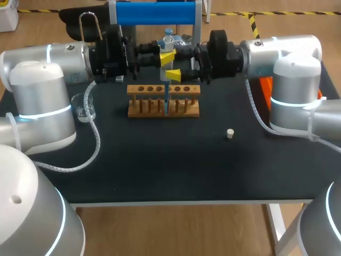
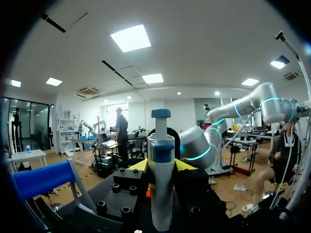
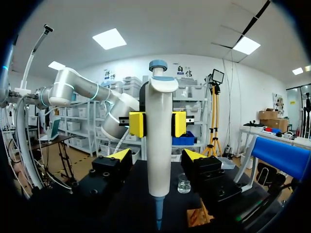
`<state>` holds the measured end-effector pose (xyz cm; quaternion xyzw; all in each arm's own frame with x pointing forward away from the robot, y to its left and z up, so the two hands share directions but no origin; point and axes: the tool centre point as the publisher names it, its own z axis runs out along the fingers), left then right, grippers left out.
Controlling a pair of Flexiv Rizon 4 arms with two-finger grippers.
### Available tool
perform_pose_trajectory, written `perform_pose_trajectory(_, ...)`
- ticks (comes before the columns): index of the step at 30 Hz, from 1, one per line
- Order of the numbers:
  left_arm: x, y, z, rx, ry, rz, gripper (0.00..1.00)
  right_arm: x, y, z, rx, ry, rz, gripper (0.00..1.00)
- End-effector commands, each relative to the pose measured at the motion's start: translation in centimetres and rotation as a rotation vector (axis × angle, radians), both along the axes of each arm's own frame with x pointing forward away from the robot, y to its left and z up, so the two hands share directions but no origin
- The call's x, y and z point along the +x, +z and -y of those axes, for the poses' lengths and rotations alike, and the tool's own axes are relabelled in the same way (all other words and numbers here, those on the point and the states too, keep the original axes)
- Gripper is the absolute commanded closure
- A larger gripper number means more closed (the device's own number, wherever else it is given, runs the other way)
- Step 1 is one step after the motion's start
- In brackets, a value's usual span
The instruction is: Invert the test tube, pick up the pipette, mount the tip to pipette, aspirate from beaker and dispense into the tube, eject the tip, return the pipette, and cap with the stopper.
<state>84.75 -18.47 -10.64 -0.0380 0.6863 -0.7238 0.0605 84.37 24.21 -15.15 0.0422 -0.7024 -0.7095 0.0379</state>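
Pressed up close before both wrist cameras, the pipette (image 3: 159, 170) is hanging upright. The left claw (image 3: 159, 124) is gripping its body from two sides, its yellow pads (image 3: 137, 124) sitting narrow and flat against it. The right claw (image 3: 156, 156) is standing wide around the same shaft, its fingertips (image 3: 122, 156) leaving a gap on either side and touching nothing. From above, the left arm (image 1: 48, 58) and right arm (image 1: 282, 53) are coming in level from the sides and meeting over the wooden rack (image 1: 186, 109) near the back of the bench (image 1: 160, 170). The pipette's blue tip (image 1: 167, 98) is pointing down into the middle of the rack. A stand with a blue bar (image 1: 154, 13) is crowding the back edge just behind the claws. The beaker (image 1: 84, 106) is standing near the left edge beside the left arm, well apart from the rack. The stopper (image 1: 230, 133) is lying to the right on the broad dark stretch running from the rack toward the front edge.
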Motion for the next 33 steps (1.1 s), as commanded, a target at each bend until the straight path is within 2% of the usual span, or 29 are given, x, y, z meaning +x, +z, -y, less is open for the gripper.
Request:
perform_pose_trajectory(1,0.0,0.0,0.1,-0.001,0.001,0.001,1.0,0.0,0.1,-0.3,-0.001,-0.006,0.0,0.38)
perform_pose_trajectory(13,0.0,0.0,0.1,-0.001,0.001,0.001,1.0,0.0,0.2,-1.0,-0.001,0.002,0.003,0.5)
perform_pose_trajectory(27,0.0,0.0,0.1,-0.001,0.001,0.001,1.0,0.2,0.2,-1.5,0.0,0.013,0.004,0.53)
perform_pose_trajectory(33,0.0,0.0,0.1,-0.001,0.001,0.001,1.0,0.2,0.2,-1.6,0.001,0.016,0.004,0.58)
